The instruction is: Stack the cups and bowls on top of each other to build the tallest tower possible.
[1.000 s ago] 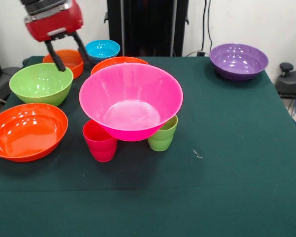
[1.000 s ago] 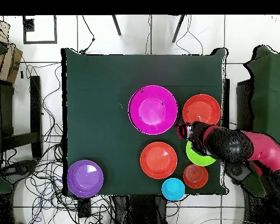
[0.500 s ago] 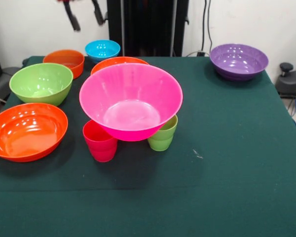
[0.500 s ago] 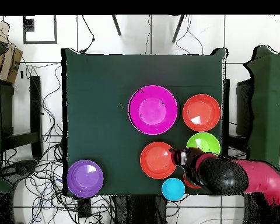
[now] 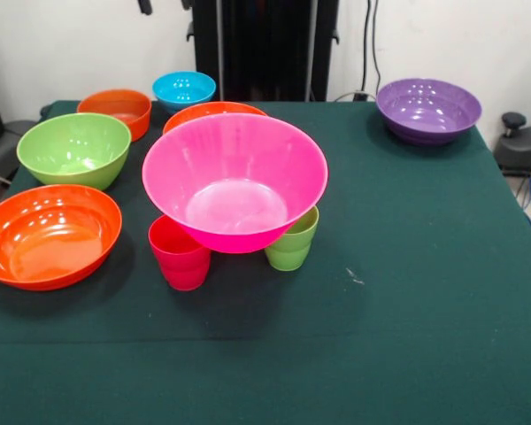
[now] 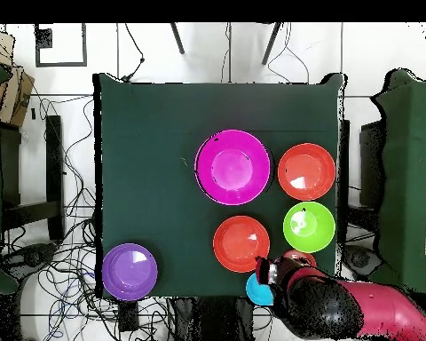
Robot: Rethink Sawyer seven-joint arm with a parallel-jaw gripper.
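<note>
Nearest the front edge of the table [image 5: 407, 310] stand two cups: a red cup [image 5: 180, 257] and a light green cup [image 5: 292, 243], both upright and a little apart. One big pink bowl [image 5: 234, 177] sits across their rims, lifted off the cloth, with its underside hiding part of each cup. I can count only these two cups.

Seven bowls show in all. Beside the red cup, at the left edge as the front view shows it, lies a wide orange bowl [image 5: 49, 235]. Just behind it is one green bowl [image 5: 73, 149], near it but not touching. A second wide orange bowl [image 5: 214, 112] peeps out from behind the pink one. Further back towards the far left corner sit a small orange bowl [image 5: 115, 108] and a small blue bowl [image 5: 184, 87], close together along the far edge. One purple bowl [image 5: 427, 108] stands alone at the far right corner, well apart from all the rest. Every bowl is right way up and empty.

Above the far edge, only the tips of the gripper [image 5: 165, 4] show, spread apart with nothing between them. From overhead the red arm [image 6: 376, 311] hangs over the two small bowls
</note>
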